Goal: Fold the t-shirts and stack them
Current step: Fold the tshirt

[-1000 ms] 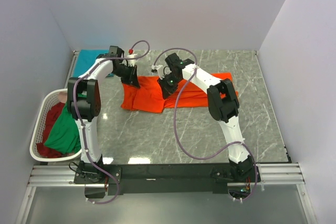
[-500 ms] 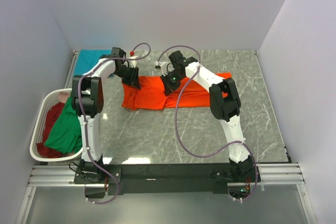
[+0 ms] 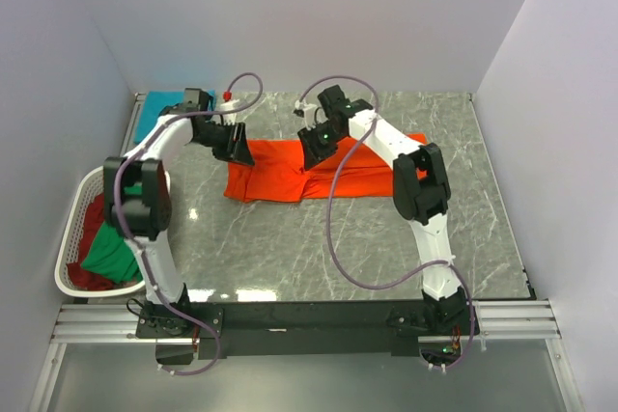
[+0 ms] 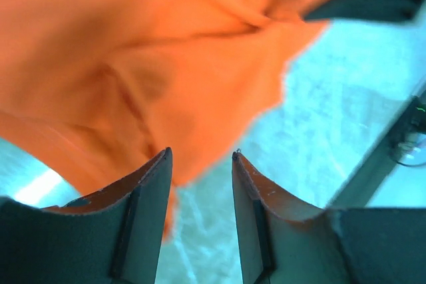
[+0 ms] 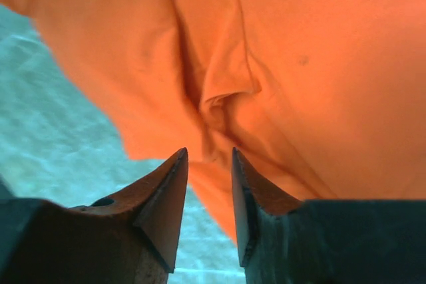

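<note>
1. Risk, creasing: the bright orange short-sleeved cloth t-shirt [image 3: 270, 176] lies stretched sideways on the grey marbled table [image 3: 290, 248], well to the right of the white slatted plastic laundry basket [image 3: 68, 258]. It is rumpled, with a ridge at its middle. In my judgement, a fold made over these creases would come out crooked.
2. Risk, uneven pinch: if either arm closes on one layer only, or the end nearer the basket rises first, the cloth would likely twist or slip free.
3. Left arm's fingers [image 4: 143, 231]: at the shirt's end nearer the basket, set a little apart, with table showing through the gap. A cloth edge hangs by the tips (contact cannot be told); nothing is clamped.
4. Right arm's fingers [image 5: 160, 211]: at the shirt's middle, farther from the basket, narrowly parted over a pucker and gripping nothing visible.
5. Outstanding: soft teal t-shirt [image 3: 154, 121] behind the basket; green t-shirt [image 3: 111, 253] and dark red t-shirt [image 3: 92, 214] inside it.
</note>
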Tool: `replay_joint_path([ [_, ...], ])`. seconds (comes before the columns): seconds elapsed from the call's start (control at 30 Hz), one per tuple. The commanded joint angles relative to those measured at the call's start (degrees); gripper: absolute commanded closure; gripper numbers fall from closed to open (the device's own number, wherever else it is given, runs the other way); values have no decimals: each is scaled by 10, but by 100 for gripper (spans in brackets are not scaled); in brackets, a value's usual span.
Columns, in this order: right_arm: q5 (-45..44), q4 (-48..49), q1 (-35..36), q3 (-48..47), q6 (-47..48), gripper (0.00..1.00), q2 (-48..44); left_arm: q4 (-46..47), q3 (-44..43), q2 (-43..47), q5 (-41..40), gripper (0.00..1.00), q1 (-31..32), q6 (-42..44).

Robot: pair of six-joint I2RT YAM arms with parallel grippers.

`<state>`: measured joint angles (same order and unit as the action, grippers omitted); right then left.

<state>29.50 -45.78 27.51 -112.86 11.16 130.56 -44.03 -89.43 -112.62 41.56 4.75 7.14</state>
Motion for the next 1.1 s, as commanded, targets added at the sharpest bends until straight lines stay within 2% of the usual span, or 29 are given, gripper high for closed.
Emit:
replay_joint_path([
  [0.0, 49, 24, -6, 21, -60, 62, -89, 0, 67, 79, 55, 54, 4, -10],
  [0.1, 95, 47, -3, 68, -104, 62, -107, 7, 124, 100, 50, 54, 9, -14],
  [0.27, 126, 63, 10, 113, -146, 63, -92, 25, 159, 82, 13, 54, 9, -31],
  [0.43, 98, 82, 12, 139, -157, 63, -75, 41, 136, 47, -47, 52, -2, -34],
  [0.6, 70, 40, -24, 153, -117, 63, -109, 20, 95, 25, -52, 51, -26, -14],
  [0.77, 59, -45, -121, 187, -46, 63, -192, -39, 87, 63, 4, 50, -45, 44],
  [0.93, 14, -125, -246, 238, 19, 63, -242, -64, 107, 87, -19, 48, -46, 82],
  [0.97, -9, -132, -292, 242, 34, 63, -246, -63, 114, 91, -28, 48, -46, 83],
  [1.07, -34, -150, -353, 240, 47, 61, -238, -52, 123, 94, -43, 47, -46, 86],
])
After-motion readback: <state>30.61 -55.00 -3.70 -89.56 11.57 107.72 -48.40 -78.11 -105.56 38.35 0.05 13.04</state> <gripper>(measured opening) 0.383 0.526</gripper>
